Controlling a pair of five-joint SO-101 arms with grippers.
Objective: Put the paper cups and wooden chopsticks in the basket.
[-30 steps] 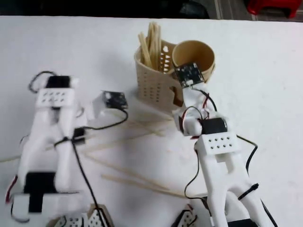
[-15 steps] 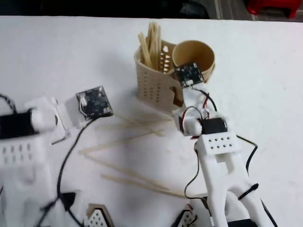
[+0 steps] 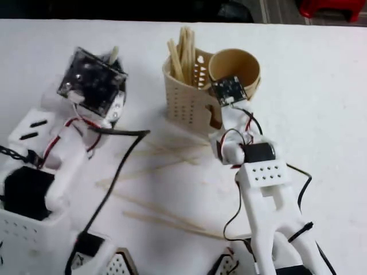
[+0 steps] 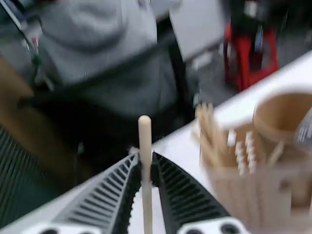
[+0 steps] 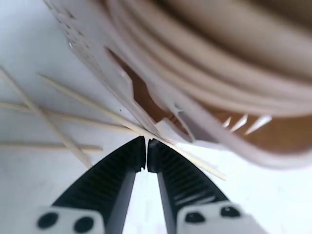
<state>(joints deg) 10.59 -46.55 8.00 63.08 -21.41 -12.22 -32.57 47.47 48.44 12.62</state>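
Observation:
My left gripper (image 4: pixel 145 160) is raised off the table and shut on one wooden chopstick (image 4: pixel 145 141), whose round end sticks out past the fingertips. In the high view that gripper (image 3: pixel 110 62) hangs left of the cream basket (image 3: pixel 184 102). The basket holds several upright chopsticks (image 3: pixel 182 48) and a brown paper cup (image 3: pixel 235 67). My right gripper (image 5: pixel 146 146) is shut, low at the foot of the basket (image 5: pixel 122 73), with a thin chopstick (image 5: pixel 87 103) lying just past its tips. More chopsticks (image 3: pixel 157 166) lie loose on the white table.
Loose chopsticks (image 3: pixel 166 220) cross the table between the two arms. A black cable (image 3: pixel 117 166) from the left arm trails over them. A red stool (image 4: pixel 251 46) stands beyond the table's far edge.
The left arm has swung up and toward the far side, lifting a chopstick off the table. The right arm has not moved.

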